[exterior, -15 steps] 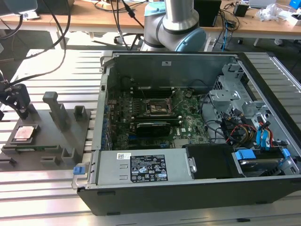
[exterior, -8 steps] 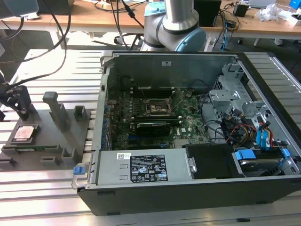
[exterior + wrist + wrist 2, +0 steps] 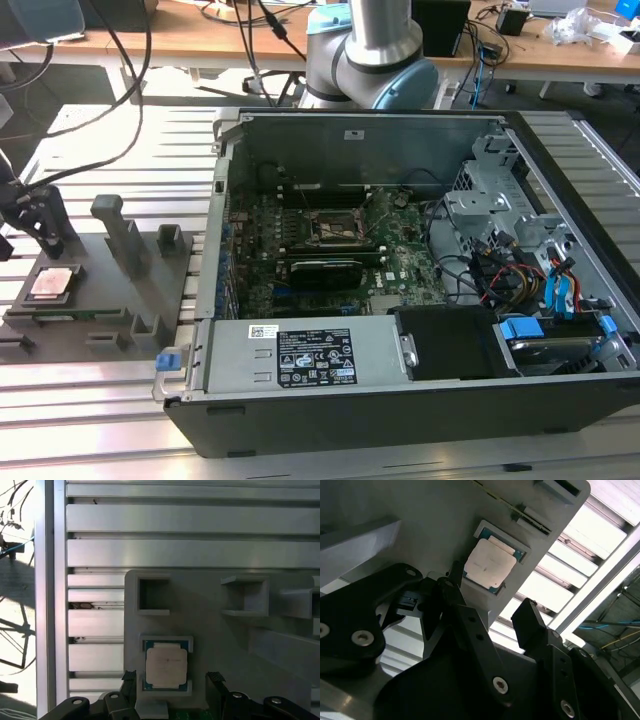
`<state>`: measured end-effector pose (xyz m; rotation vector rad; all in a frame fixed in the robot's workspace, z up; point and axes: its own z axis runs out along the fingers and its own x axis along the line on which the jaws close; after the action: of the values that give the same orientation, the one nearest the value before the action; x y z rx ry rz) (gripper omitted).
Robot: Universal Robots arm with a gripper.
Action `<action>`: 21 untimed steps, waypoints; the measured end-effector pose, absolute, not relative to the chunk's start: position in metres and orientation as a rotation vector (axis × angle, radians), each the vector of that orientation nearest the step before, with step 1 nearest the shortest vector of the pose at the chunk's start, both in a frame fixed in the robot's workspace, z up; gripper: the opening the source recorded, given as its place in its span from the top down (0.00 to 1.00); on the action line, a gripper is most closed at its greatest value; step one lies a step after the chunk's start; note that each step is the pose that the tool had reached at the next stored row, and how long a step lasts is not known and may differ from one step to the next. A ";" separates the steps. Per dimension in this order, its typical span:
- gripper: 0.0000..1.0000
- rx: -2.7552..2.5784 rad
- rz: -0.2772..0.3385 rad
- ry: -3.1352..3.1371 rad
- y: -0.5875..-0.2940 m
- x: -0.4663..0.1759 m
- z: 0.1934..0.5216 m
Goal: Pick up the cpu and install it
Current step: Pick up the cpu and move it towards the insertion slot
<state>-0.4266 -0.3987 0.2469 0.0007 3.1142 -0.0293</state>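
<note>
The gripper [image 3: 172, 679] is released, its jaws spread. The square cpu [image 3: 166, 667] lies flat ahead of their gap, metal face toward the tool, seemingly untouched.

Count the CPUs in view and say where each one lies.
1. The cpu lies in a recess of the grey fixture, at the exterior view's left, outside the computer case, beneath the open gripper. Parts inside the case may hide others.

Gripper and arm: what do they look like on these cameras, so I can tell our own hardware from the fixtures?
The gripper is matte black, with two flat, link-like fingers dotted with silver screw heads. The arm is a silver metal tube with rounded grey joints capped in pale blue.
</note>
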 end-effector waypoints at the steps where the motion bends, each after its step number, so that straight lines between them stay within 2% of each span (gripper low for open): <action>1: 0.34 0.001 -0.029 3.114 -0.399 -0.427 0.246; 4: 0.34 0.001 -0.029 3.114 -0.399 -0.427 0.230; 8: 0.34 0.000 -0.030 3.114 -0.400 -0.427 0.223; 11: 0.34 -0.014 -0.061 3.114 -0.400 -0.427 0.220; 21: 0.34 -0.054 -0.062 3.113 -0.401 -0.427 0.208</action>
<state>-0.4266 -0.4006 0.2080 -0.0539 3.1126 -0.0617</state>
